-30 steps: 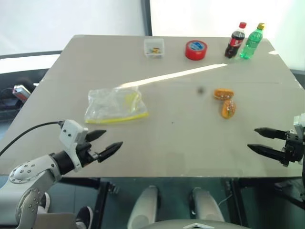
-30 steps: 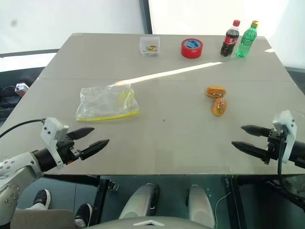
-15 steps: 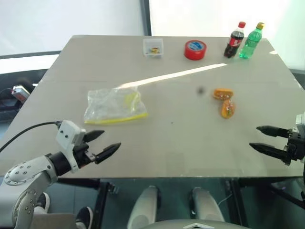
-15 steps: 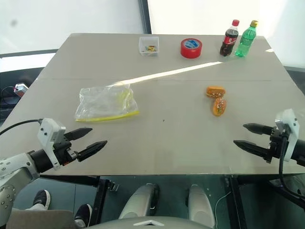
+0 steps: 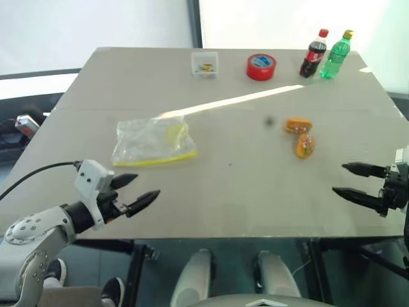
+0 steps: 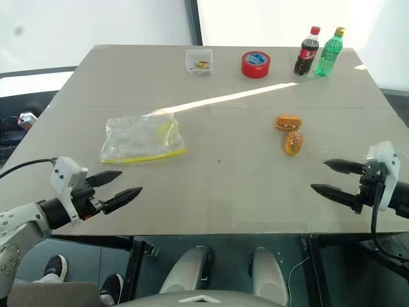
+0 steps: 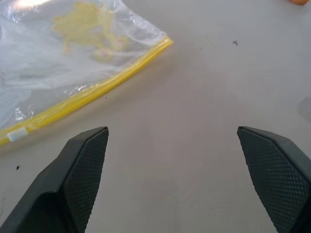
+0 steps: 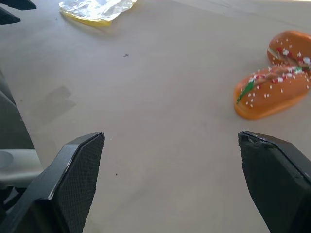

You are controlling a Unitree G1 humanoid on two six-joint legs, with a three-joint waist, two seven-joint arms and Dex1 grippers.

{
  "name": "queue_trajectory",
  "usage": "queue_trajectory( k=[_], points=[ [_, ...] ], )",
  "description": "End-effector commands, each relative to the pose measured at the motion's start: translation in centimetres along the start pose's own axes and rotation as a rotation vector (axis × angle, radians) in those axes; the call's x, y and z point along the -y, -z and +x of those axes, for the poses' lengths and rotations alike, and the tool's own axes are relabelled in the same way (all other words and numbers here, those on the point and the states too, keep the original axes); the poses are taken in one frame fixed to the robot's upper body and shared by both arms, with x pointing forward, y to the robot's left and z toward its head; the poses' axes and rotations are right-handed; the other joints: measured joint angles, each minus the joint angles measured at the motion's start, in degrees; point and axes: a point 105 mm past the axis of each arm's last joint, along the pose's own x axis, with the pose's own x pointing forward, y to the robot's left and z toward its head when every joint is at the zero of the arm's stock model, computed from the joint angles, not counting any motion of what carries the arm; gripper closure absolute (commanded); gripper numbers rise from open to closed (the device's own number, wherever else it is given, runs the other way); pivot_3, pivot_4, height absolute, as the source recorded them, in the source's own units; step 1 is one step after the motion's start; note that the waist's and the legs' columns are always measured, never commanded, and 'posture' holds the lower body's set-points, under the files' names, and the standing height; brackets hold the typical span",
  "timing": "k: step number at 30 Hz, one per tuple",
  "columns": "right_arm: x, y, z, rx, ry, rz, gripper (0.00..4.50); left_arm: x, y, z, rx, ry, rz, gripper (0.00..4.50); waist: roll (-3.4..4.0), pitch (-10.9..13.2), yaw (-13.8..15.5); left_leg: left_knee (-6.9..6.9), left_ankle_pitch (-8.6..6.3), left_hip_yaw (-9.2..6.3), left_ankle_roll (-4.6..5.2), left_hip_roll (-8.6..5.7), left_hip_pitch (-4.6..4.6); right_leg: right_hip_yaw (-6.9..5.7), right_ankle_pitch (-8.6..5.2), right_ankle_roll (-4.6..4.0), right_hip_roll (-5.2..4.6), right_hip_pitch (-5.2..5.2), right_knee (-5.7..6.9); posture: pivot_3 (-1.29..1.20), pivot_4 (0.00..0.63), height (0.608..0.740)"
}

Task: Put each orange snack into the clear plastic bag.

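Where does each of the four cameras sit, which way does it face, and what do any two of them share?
Left eye view: on the head, looking forward and down over the table; left gripper and right gripper show, open.
Right eye view: beside it, facing the same scene, with the clear plastic bag and both orange snacks.
Left wrist view: on the left wrist, looking along its fingers at the bag's yellow zip strip.
Right wrist view: on the right wrist, facing the snacks.
Shared: both wrist views show the bag.
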Motion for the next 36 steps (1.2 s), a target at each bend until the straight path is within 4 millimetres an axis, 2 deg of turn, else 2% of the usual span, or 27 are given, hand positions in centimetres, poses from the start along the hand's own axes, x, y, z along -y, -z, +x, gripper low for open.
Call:
queue_trajectory(
  k=[1, 5, 9, 12, 19, 24, 30, 33, 35, 36],
  points=[
    [-1.7, -2.0, 2.2, 0.029, -0.076, -0.137, 0.01, -1.4, -0.8, 0.3, 0.008, -0.048, -0.006, 0.00, 0.00, 0.0, 0.0, 0.00, 0.00, 0.00, 0.00, 0.02, -0.03, -0.03, 0.00, 0.01, 0.02, -0.02, 0.00, 0.00, 0.150, 0.740],
    [-4.2, -5.3, 6.0, 0.111, -0.191, -0.256, 0.01, -5.4, -2.0, 1.5, 0.075, -0.176, -0.097, 0.00, -0.01, 0.0, -0.1, 0.01, 0.00, -0.03, 0.00, 0.01, -0.02, -0.07, 0.01, 0.01, 0.04, -0.02, 0.01, 0.00, 0.150, 0.740],
    [-5.1, -7.1, 8.4, 0.142, -0.243, -0.337, 0.01, -8.4, -2.9, 2.7, 0.084, -0.268, -0.138, 0.00, -0.04, 0.0, -0.1, 0.00, 0.01, -0.08, -0.01, -0.08, -0.04, -0.08, 0.15, 0.23, 0.01, -0.02, 0.03, 0.00, 0.150, 0.740],
    [-5.4, -7.7, 9.3, 0.157, -0.270, -0.384, 0.01, -10.3, -3.2, 3.4, 0.088, -0.307, -0.185, 0.00, -0.12, 0.0, 0.1, 0.00, 0.01, -0.11, -0.01, -0.16, -0.13, -0.17, 0.16, 0.24, -0.01, -0.06, 0.01, 0.00, 0.150, 0.740],
    [-6.4, -8.8, 10.6, 0.203, -0.309, -0.418, 0.01, -14.0, -2.6, 4.3, 0.058, -0.389, -0.250, 0.00, -0.12, 0.0, -0.1, -0.09, 0.00, -0.26, -0.02, -0.19, -0.14, -0.22, 0.16, 0.23, -0.02, -0.11, 0.01, 0.00, 0.150, 0.740],
    [-6.9, -9.4, 11.5, 0.236, -0.324, -0.434, 0.01, -13.7, 0.4, 7.2, -0.034, -0.306, -0.322, 0.00, -0.11, 0.0, -0.1, -0.09, 0.01, -0.25, -0.02, -0.32, -0.12, -0.21, 0.16, 0.24, -0.02, -0.10, 0.03, 0.00, 0.150, 0.740],
    [-6.4, -9.3, 12.0, 0.218, -0.280, -0.452, 0.01, -11.4, 2.4, 9.3, -0.147, -0.147, -0.364, 0.00, 0.12, -0.1, 0.4, -0.04, 0.02, -0.23, -0.02, -0.45, -0.03, -0.30, 0.16, 0.24, -0.07, 0.02, 0.17, 0.00, 0.150, 0.740],
    [-6.0, -9.2, 12.2, 0.209, -0.236, -0.420, 0.00, -10.3, 2.5, 9.6, -0.168, -0.083, -0.389, 0.62, 0.32, -0.3, 0.4, 0.00, 0.02, -0.22, -0.01, -0.48, -0.03, -0.30, 0.16, 0.25, -0.12, 0.05, 0.18, 0.00, 0.150, 0.740],
    [-5.9, -8.9, 12.3, 0.205, -0.220, -0.410, 0.00, -10.1, 2.6, 9.5, -0.182, -0.074, -0.403, 1.44, 0.40, -0.3, 0.4, 0.00, 0.02, -0.23, -0.01, -0.48, -0.01, -0.29, 0.16, 0.25, -0.12, 0.05, 0.24, 0.00, 0.150, 0.740],
    [-5.9, -8.9, 12.4, 0.204, -0.217, -0.409, 0.00, -10.1, 2.6, 9.4, -0.186, -0.076, -0.405, 1.55, 0.41, -0.4, 0.3, 0.00, 0.02, -0.23, -0.01, -0.48, -0.01, -0.30, 0.16, 0.25, -0.12, 0.05, 0.25, 0.00, 0.150, 0.740]
  ],
)
